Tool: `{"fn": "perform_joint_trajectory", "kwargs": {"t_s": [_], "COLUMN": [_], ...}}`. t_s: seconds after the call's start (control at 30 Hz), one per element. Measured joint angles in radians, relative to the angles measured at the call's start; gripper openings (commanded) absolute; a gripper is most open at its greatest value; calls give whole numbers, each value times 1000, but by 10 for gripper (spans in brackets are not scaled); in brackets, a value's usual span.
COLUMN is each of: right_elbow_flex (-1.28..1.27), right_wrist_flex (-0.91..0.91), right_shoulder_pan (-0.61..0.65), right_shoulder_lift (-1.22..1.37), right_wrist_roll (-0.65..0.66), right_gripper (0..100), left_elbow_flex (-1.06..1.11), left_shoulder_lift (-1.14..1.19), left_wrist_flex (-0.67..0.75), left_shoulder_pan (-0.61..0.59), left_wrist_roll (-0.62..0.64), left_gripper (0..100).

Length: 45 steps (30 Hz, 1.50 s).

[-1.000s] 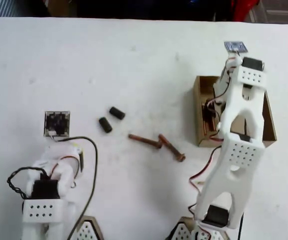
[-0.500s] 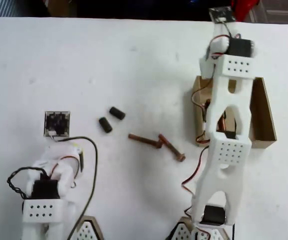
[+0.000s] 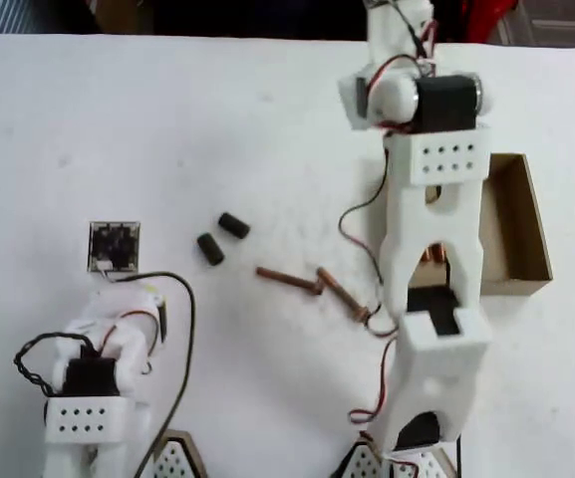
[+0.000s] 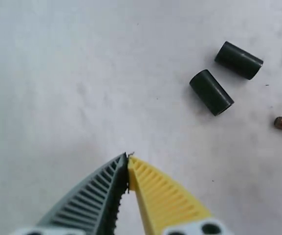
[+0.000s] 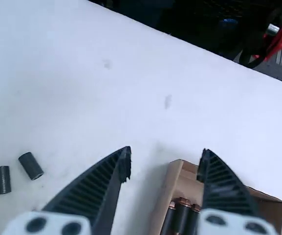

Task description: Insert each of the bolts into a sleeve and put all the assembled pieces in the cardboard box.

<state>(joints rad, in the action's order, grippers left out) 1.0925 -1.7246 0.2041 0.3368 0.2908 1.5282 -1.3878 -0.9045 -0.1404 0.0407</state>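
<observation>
- Left claw [image 4: 127, 157]: ribbed grey and yellow fingers pressed together, empty, over the white table [image 3: 118, 119].
- Matte black cylinders, the near sleeve [image 3: 210, 249] and far sleeve [image 3: 233, 225], lie with axes about 10-to-4.
- At their 3 o'clock, the rusty long bolt [image 3: 289, 280] lies roughly 9-to-3; the second bolt [image 3: 342, 293] lies 10-to-4, its end crossed by a wire [image 3: 382, 332].
- Right claw [image 5: 165, 156] is spread, empty, above the table past the far left corner of the cardboard box [image 3: 526, 219]; copper-tipped assembled pieces [image 5: 182, 211] inside are half hidden.

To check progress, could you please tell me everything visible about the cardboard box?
The cardboard box is a small, open-topped brown tray with low walls, resting flat on the white table. The right arm crosses above it, hiding its left part in the high view. The right wrist view shows dark sleeves with copper bolt ends lying inside.
</observation>
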Motion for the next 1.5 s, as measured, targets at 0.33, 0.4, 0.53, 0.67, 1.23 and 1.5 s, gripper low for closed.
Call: {"fn": "perform_joint_trajectory", "kwargs": {"t_s": [0.33,0.4,0.53,0.67,1.23,1.5], "right_elbow_flex": [-420,-491,-623,-749,-1206,-1051], "right_wrist_flex": [3,14,87,178,615,578], "right_shoulder_pan": [144,170,224,293,459,500], "right_shoulder_lift": [-259,-262,-262,-262,-245,-23], "right_wrist_roll": [0,0,0,0,0,0], "right_gripper": [200,202,202,202,202,202], "left_elbow_flex": [0,0,-2,-2,-55,-57], "left_shoulder_lift": [0,0,0,0,0,0], "left_wrist_flex": [0,0,-32,-77,-204,-204], "left_shoulder_pan": [-43,-61,-106,-158,-345,-345], "left_wrist_roll": [0,0,0,0,0,0], "left_gripper": [21,21,21,21,21,21]}}
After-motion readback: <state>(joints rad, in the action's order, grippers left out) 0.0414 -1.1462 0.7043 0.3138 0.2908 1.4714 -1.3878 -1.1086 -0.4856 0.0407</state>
